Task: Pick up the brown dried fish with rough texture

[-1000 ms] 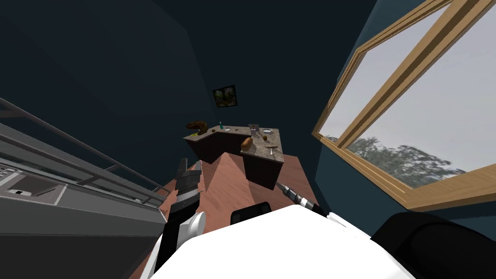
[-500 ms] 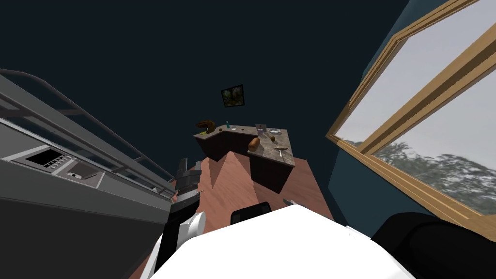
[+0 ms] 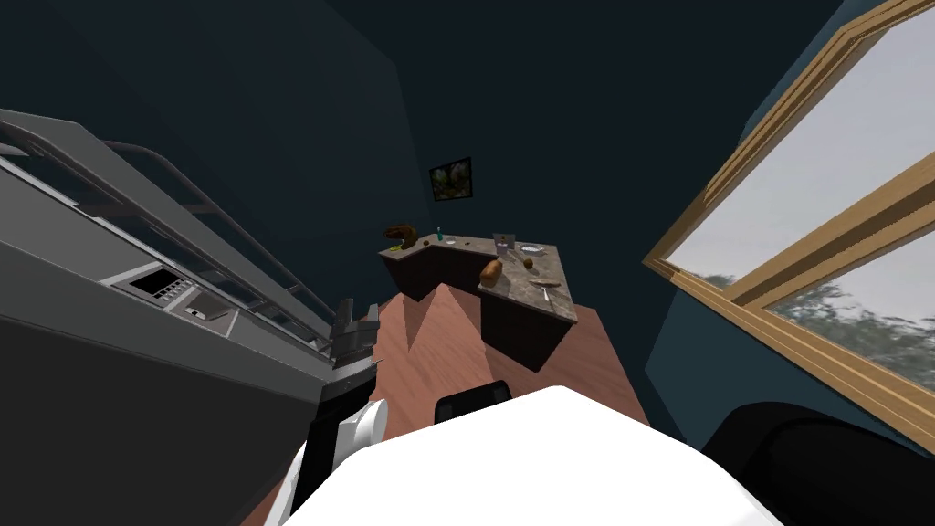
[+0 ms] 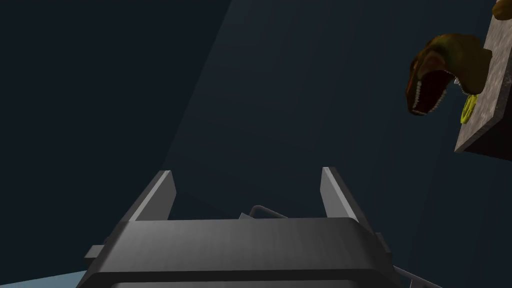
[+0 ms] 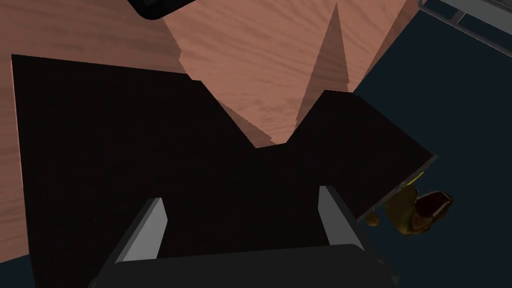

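Left pincer [image 4: 247, 192]: fingers spread, empty. Its view shows a dinosaur-head toy [image 4: 440, 70] at the counter [image 4: 492, 90] end. Right pincer [image 5: 240, 225]: spread, empty, facing the counter's dark front above the floor [image 5: 260, 45]. Head view: a loaf of bread [image 3: 491, 271], a brown oblong, lies on the counter top, well apart from both pincers. I have turned since the earlier frame, so the counter appears further right.

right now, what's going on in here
Nothing is being handled. The robot stands on a wooden floor, well short of an L-shaped counter that carries several small things. The left gripper and right gripper both have open, empty jaws. A brown loaf of bread lies on the counter's nearer wing; which thing is the fish cannot be told from here. A toy dinosaur head juts from the counter's far end.
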Available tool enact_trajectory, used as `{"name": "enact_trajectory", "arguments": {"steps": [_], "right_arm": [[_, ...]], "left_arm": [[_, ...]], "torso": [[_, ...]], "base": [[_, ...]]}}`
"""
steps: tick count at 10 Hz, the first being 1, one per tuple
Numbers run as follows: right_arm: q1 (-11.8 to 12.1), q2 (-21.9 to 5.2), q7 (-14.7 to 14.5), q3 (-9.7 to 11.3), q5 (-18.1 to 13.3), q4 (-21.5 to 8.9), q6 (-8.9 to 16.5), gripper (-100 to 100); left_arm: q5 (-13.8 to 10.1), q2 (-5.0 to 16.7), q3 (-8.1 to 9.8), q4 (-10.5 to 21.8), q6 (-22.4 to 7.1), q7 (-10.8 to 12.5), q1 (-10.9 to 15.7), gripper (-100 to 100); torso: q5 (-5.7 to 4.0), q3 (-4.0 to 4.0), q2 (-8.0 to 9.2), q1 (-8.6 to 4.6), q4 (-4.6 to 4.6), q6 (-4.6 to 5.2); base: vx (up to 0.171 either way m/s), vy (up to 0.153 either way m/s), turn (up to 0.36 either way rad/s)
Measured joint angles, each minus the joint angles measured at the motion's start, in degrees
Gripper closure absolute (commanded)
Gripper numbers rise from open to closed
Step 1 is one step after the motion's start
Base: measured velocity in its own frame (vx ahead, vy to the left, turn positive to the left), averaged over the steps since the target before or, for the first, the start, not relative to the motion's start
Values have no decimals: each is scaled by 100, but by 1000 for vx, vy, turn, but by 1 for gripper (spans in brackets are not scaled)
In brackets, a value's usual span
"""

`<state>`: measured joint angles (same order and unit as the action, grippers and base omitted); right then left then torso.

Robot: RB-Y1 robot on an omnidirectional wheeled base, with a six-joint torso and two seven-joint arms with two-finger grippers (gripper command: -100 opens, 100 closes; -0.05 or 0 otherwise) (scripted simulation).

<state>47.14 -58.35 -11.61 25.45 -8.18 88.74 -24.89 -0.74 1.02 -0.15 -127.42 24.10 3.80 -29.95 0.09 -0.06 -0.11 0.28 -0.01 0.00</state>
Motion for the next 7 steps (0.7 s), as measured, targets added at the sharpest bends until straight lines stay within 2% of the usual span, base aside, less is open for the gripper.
{"name": "enact_trajectory", "arguments": {"steps": [1, 2, 3, 4, 5, 6, 7], "right_arm": [[-43, -172, 22, 111, -35, -222, -44, -100], [0, -316, 24, 124, -44, -209, -8, -100], [106, -500, 15, 242, -97, -262, 48, -100], [64, -643, 14, 354, -145, -486, 16, -100], [74, -751, 19, 374, -151, -544, -4, -100], [88, -878, 16, 524, -215, -842, -84, -100], [89, -1035, 31, 624, -255, -941, -83, -100]], "left_arm": [[0, 0, 1, 0, 0, 0, -1, 0], [0, 1, 1, 0, 0, 0, -1, 0], [0, 0, 0, 0, 0, 0, 0, 0], [0, 0, 1, 0, 0, 0, -1, 0], [0, 1, 1, 0, 0, 0, -1, 0], [0, 0, 0, 0, 0, 0, 0, 0], [0, 0, 1, 0, 0, 0, -1, 0]], "torso": [[-1, -1, -1, -4, 0, 2], [-2, 5, 9, -15, 2, 4], [-2, 4, 6, -7, 2, -1], [-2, 3, 6, -9, 2, 3], [-4, 7, 12, -19, 3, 5], [-3, 4, 6, -9, 2, -1], [-1, 2, 3, -9, 1, 2]], "base": [[28, 42, -12], [42, 78, 249], [46, 72, 128], [26, 33, -22], [53, 77, 223], [55, 72, 160], [28, 30, -6]]}}
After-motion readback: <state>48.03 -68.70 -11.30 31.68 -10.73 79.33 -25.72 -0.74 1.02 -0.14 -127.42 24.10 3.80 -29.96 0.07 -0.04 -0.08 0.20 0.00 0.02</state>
